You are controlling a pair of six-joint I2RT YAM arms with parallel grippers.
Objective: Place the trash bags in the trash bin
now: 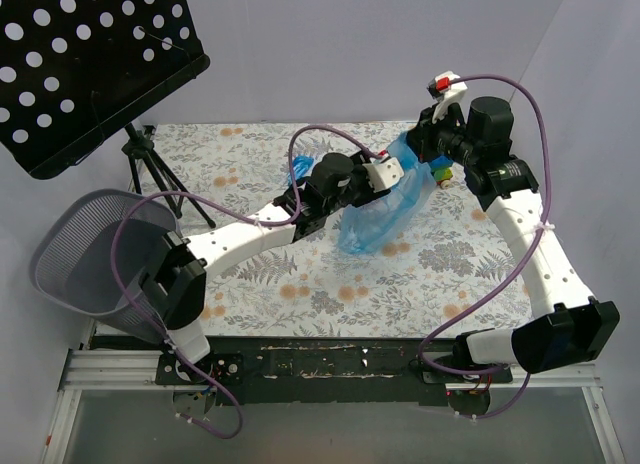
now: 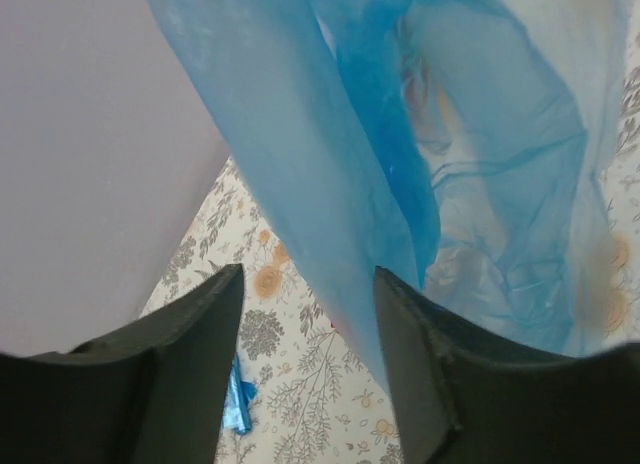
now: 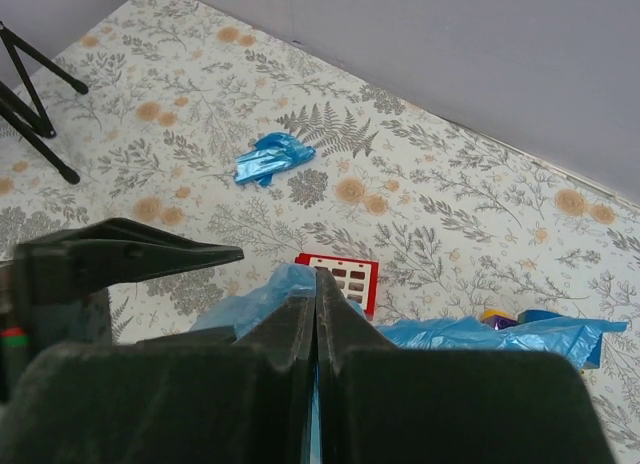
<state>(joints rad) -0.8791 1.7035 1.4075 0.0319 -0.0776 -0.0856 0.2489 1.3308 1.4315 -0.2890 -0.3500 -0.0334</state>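
Pinching the trash bag point(image 3: 470, 334) between closed fingers, the right claw point(image 3: 316, 284) holds it up above the desk point(image 3: 200, 84). The left claw point(image 2: 308, 279) has its jaws apart, and the hanging blue film crosses the gap against one finger. A small blue scrap point(image 3: 272, 156) lies on the desk. The trash bin point(image 1: 85, 249) sits at the desk's left edge, well apart from the bag, below the music stand point(image 1: 80, 64).
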